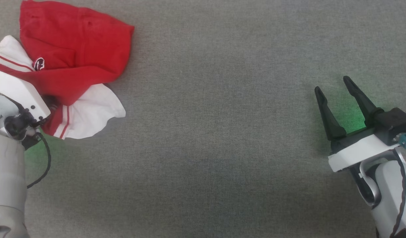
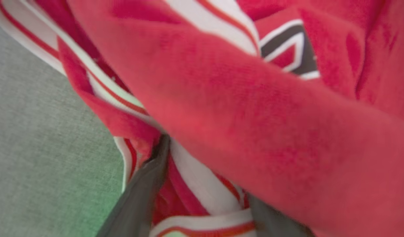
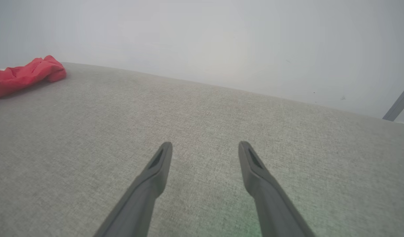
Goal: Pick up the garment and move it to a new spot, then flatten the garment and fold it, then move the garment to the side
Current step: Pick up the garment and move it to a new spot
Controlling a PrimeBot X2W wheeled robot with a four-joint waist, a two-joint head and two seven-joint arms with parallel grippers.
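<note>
1. Head view: the garment (image 1: pixel 73 56) lies crumpled in the upper left of the frame on the grey table (image 1: pixel 222 138). Its red body is bunched on top, with white sleeve parts and striped trim spilling out below and at the far left edge. My left tool (image 1: pixel 51 103) is nosed into the lower left part of the heap, its fingers hidden by the pale wrist housing and the cloth. My right tool (image 1: pixel 332 84) hovers at the right of the frame, well apart from the garment, fingers spread with nothing between them.

2. Left wrist view: the two dark fingers (image 2: pixel 146 194) rise from the bottom edge, spread wide and straddling a band of white-and-red trim. A thick red fold crosses over the right-hand finger and hides its tip. Bare table shows at the left of the frame. I judge that nothing is pinched yet. For a good pickup I should sink the tips until they bracket several layers, not the trim alone. Then I close firmly, so the heap lifts as one and does not slide out.

3. Right wrist view: the garment is a small red heap at the upper left. The fingers stand spread over bare table in the lower middle. That open stretch looks a fair new spot to carry the garment to.
</note>
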